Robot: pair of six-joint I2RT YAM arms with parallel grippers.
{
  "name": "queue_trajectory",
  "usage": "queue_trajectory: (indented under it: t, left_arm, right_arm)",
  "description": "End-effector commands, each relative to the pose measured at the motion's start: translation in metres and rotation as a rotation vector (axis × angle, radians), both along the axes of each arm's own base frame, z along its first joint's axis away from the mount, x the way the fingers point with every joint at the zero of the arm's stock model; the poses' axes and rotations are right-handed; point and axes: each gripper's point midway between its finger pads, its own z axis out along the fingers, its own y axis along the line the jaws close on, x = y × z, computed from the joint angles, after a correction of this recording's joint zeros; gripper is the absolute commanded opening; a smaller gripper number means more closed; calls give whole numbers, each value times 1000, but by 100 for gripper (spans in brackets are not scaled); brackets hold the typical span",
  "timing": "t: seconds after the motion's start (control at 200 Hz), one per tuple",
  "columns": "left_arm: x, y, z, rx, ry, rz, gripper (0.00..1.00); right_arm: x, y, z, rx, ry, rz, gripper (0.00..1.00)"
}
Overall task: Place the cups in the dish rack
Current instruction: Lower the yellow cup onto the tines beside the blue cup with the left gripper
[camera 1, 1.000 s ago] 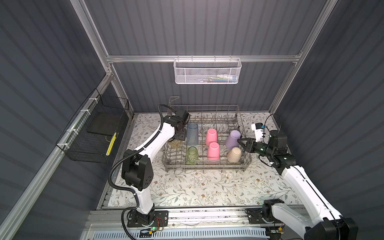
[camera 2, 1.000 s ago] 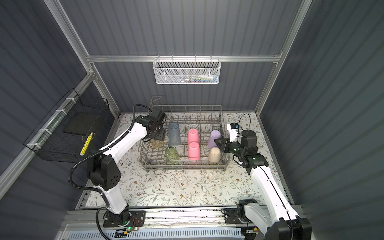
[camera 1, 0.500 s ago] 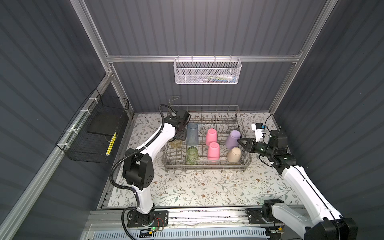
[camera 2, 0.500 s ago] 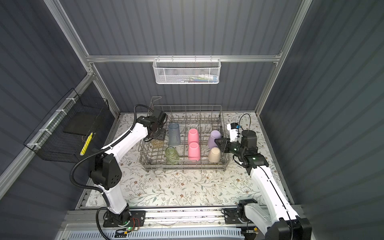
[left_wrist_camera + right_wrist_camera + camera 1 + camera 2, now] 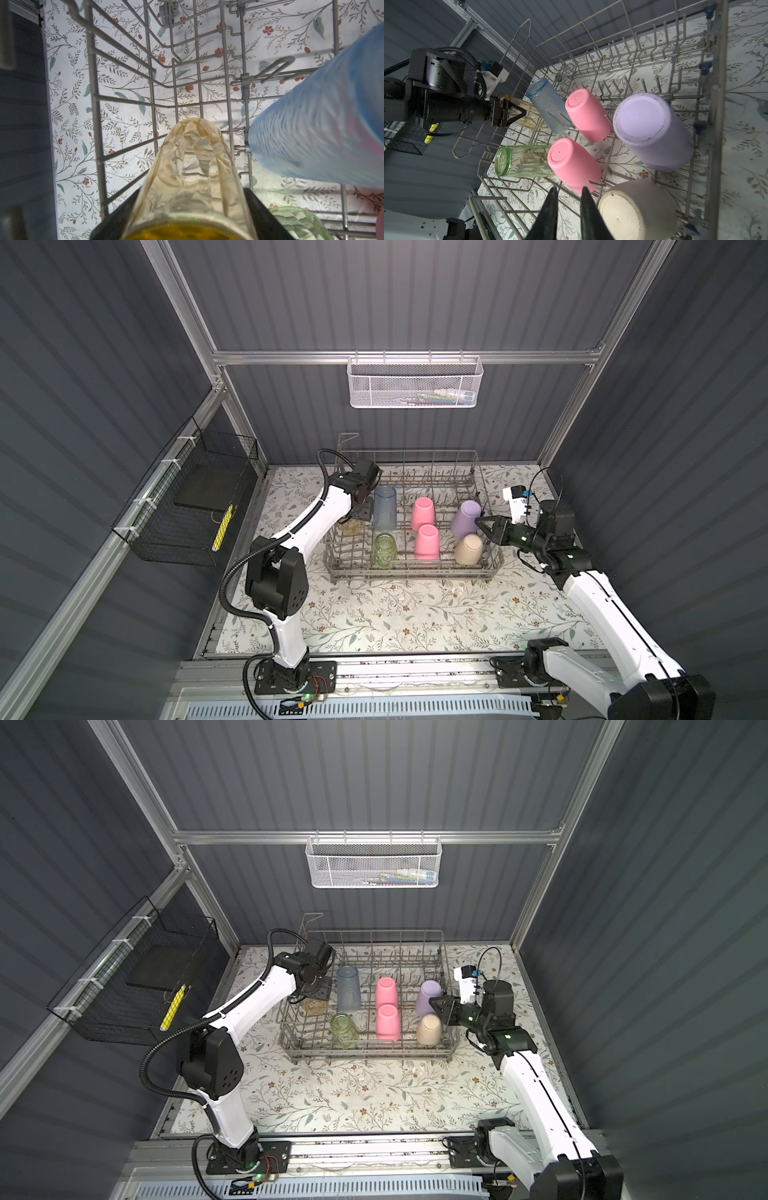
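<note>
On my feed the dish rack (image 5: 719, 124) is grey coated metal wire, smooth with a dull sheen. The yellow cup (image 5: 193, 166) and green cup (image 5: 525, 161) look like clear, glossy glass with moulded facets. The blue-grey cup (image 5: 548, 106) is translucent, frosted with a fine embossed pattern. The pink cups (image 5: 587, 115) (image 5: 573, 164), lavender cup (image 5: 654, 133) and beige cup (image 5: 637, 209) are opaque, matt, plastic-looking; the lavender base rim looks scuffed. The table cover (image 5: 415, 614) is a smooth floral-printed sheet

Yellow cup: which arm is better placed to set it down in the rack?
Left. The left gripper grips the yellow cup inside the dish rack, at its left end beside the blue-grey cup. The right gripper is empty, at the opposite end by the beige cup.
</note>
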Motion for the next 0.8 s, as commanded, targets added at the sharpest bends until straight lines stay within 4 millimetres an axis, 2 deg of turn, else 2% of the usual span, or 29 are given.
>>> queue_trajectory:
  t: [0.0, 0.796]
  left_arm:
    - [-8, 15, -10, 54, 42, 34, 61]
    - [-3, 21, 1, 86, 13, 58, 75]
  right_arm:
    - [2, 0, 6, -6, -22, 7, 23]
    - [5, 1, 5, -2, -16, 12, 23]
